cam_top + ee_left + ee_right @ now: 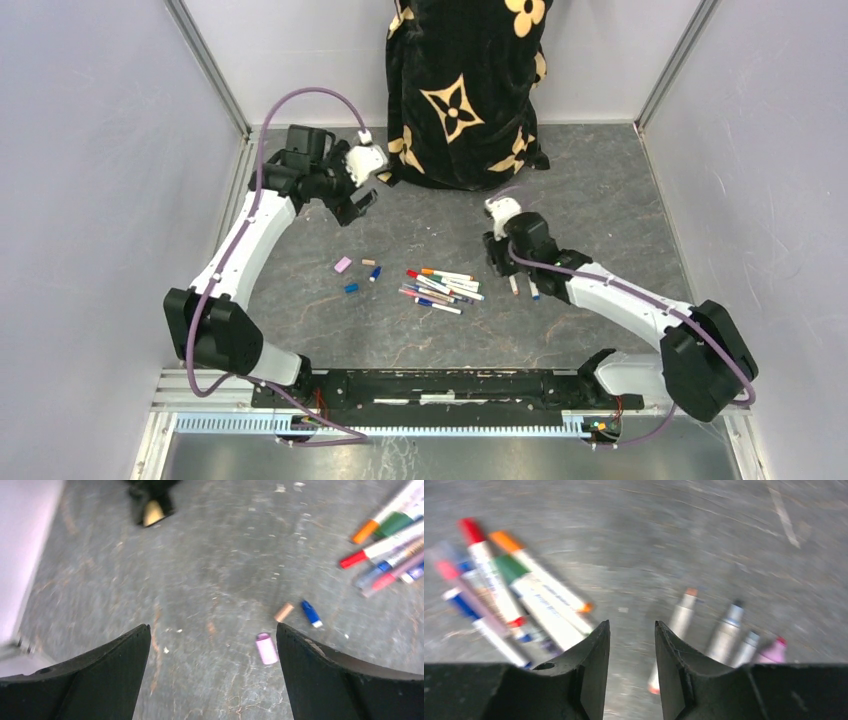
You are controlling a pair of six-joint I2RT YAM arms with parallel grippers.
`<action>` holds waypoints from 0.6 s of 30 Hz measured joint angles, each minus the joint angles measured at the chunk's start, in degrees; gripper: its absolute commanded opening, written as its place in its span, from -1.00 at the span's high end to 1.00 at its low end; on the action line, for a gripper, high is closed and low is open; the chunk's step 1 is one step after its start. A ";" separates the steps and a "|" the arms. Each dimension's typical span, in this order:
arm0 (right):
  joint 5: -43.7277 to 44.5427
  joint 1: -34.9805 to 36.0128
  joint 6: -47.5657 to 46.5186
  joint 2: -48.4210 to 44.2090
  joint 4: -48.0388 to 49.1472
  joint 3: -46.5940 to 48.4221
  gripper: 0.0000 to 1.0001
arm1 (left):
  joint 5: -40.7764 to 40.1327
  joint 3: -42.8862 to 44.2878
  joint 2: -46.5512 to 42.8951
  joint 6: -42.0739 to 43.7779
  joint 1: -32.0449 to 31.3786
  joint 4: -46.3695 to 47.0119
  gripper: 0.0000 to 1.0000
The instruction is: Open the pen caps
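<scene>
Blurred: our right wrist view is smeared, so we cannot read the print on the barrels there.
Half hidden: in that view a few pens with bare tips [727,630] lie to the right, and their lower ends pass behind the right-hand finger [684,675].
Cut off: the left wrist view crops the capped pens [390,542] at its right edge, so we see only their coloured ends.
Covered: a black cloth with cream flowers [462,90] stands at the back of the table, and we cannot tell what is under it.
Left gripper [212,630]: it hovers above the table with its fingers spread wide and nothing between them.
Right gripper [631,626]: its fingers stand a narrow way apart, and we see bare table and the orange-red lower end of a lying pen in the gap.
Pen caps: a pink cap [266,649], a tan cap [284,612] and a blue cap [311,614] lie loose near each other left of the capped pens, and the pink one is just beside the left gripper's right-hand finger in the left wrist view.
Surface: we see a dark grey table [600,190], mottled and scratched.
Room: pale walls [90,150] stand on three sides, with metal posts [212,70] in the corners.
</scene>
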 measured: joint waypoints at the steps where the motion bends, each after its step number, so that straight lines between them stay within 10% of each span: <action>1: -1.27 2.71 -0.55 -0.39 0.81 0.00 0.14 | -0.74 0.02 -0.52 -1.68 0.72 1.16 -1.00; 9: -5.46 22.25 -1.95 1.90 5.53 -0.02 0.14 | -2.16 4.98 1.40 -10.21 7.50 4.26 -1.00; 18: -4.13 27.61 -1.95 7.19 6.16 -1.09 0.13 | 0.31 5.29 1.60 -10.62 8.94 2.38 -1.00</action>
